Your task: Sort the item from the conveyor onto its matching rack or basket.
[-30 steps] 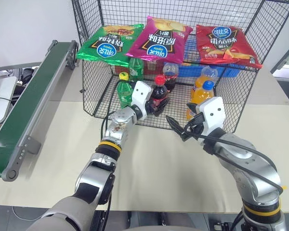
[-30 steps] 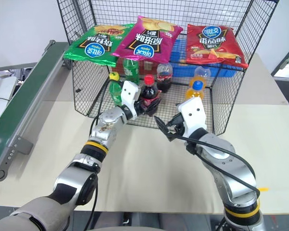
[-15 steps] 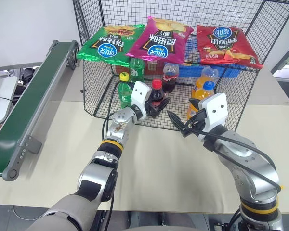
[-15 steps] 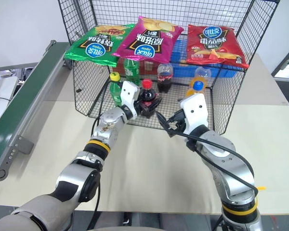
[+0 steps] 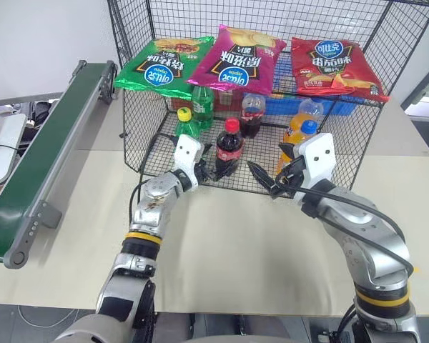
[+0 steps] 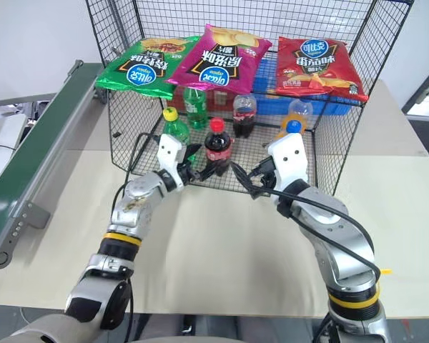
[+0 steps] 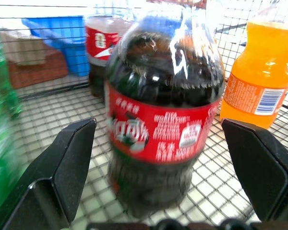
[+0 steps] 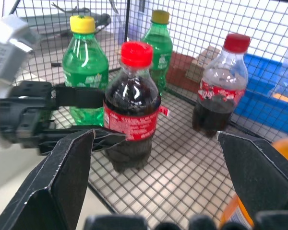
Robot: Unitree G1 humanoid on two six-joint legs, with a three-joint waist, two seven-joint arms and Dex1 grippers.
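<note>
Black fingers of the left gripper (image 5: 209, 161) were clamped on the cola bottle (image 5: 229, 148) a second ago; now they stand spread wide, one each side of the bottle, and the arm has pulled back toward the basket's front edge. Bottle stands upright and free on the grid floor of the black wire basket (image 5: 357, 161), near the open front, no finger touching it in the left wrist view (image 7: 165, 120). Right gripper (image 5: 266, 181) sits about where it was, just outside the front edge, jaws parted, holding nothing, pointed at the bottle. Behind the cola: two green soda bottles (image 8: 85, 67), a second cola bottle with clear upper part (image 8: 220, 91), orange soda bottles (image 5: 300, 132) to the right. Three chip bags (image 5: 236, 57) lie on the upper shelf. Beige table (image 5: 236, 243) in front of the basket is open. Green conveyor (image 5: 43, 157) runs along the left, well apart from both arms.
</note>
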